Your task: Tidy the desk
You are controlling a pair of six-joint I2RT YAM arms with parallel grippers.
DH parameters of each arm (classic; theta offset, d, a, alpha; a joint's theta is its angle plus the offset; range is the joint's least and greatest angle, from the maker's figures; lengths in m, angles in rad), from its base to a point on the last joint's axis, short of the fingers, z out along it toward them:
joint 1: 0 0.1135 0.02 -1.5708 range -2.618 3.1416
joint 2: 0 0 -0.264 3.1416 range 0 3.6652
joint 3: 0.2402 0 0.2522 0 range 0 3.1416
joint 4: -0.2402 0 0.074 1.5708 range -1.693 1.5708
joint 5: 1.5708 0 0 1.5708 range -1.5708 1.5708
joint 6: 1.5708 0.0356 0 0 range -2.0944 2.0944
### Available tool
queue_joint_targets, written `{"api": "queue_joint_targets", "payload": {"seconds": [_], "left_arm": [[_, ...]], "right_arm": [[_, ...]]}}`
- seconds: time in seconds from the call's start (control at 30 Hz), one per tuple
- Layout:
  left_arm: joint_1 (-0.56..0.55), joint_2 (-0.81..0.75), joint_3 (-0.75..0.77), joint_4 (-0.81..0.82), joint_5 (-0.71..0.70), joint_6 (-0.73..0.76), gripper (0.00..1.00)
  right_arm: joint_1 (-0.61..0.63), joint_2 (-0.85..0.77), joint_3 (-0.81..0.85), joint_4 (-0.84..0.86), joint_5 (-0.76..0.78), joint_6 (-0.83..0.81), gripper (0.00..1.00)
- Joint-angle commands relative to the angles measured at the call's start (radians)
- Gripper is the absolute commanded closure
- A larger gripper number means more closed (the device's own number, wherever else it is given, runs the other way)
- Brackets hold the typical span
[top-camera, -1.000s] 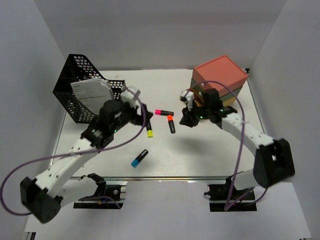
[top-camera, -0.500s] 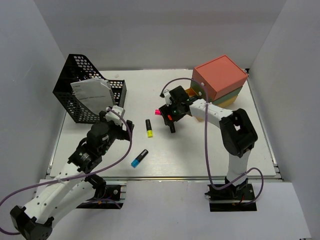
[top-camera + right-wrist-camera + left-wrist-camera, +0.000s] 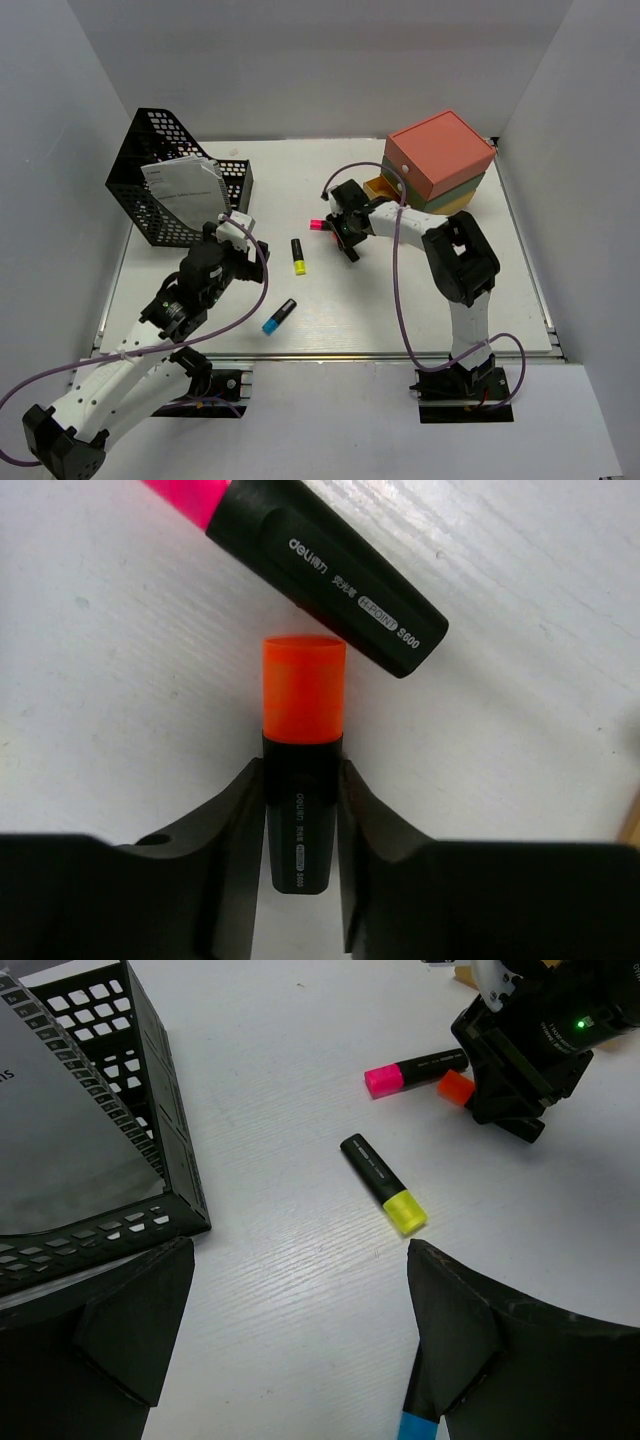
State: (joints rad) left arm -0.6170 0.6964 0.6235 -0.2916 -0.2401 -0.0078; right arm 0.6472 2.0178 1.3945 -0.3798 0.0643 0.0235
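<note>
Left wrist cam first: we see the left gripper [image 3: 300, 1260] w/ jaws spread wide, nothing btwn them, over the desk [image 3: 270, 1050], a white top w/ faint grain streaks. Yellow marker [image 3: 383, 1183] lies flat straight ahead, pink marker [image 3: 415, 1068] further off. Basket [image 3: 165, 1160] corner sits on the desk at the side, grey paper [image 3: 60, 1130] inside. Blue marker [image 3: 416, 1427] tip peeks out at the bottom by one finger.

Right wrist cam: right gripper [image 3: 300, 815] is narrow, both fingers pressed on the black barrel of the orange marker [image 3: 303, 705], cap pointing away. Pink marker lies slantwise just past the cap, small gap, not touching. We can't tell if the orange one is off the surface. White top here too, fine scratches.

Top cam: desk fills the floor of a plain white booth, walls [image 3: 300, 70] L, back & R, metal rail [image 3: 330, 355] along the near edge. Basket back-L, box [image 3: 438, 160] back-R, coral over green & yellow. All four markers lie mid-desk.
</note>
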Motion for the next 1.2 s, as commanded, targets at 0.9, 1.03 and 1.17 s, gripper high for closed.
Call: {"api": "queue_joint_targets", "payload": {"seconds": [0.9, 1.03, 1.17], "left_arm": [[0.003, 0.253, 0.067, -0.052, 0.410, 0.051, 0.70], [0.003, 0.256, 0.065, -0.049, 0.410, 0.052, 0.68], [0.003, 0.259, 0.065, -0.050, 0.409, 0.051, 0.60]], "right_arm": [[-0.196, -0.312, 0.021, -0.030, 0.147, -0.424, 0.99], [-0.201, -0.255, 0.066, -0.039, 0.167, -0.444, 0.81], [-0.204, -0.209, 0.089, -0.033, 0.218, -0.464, 0.62]]}}
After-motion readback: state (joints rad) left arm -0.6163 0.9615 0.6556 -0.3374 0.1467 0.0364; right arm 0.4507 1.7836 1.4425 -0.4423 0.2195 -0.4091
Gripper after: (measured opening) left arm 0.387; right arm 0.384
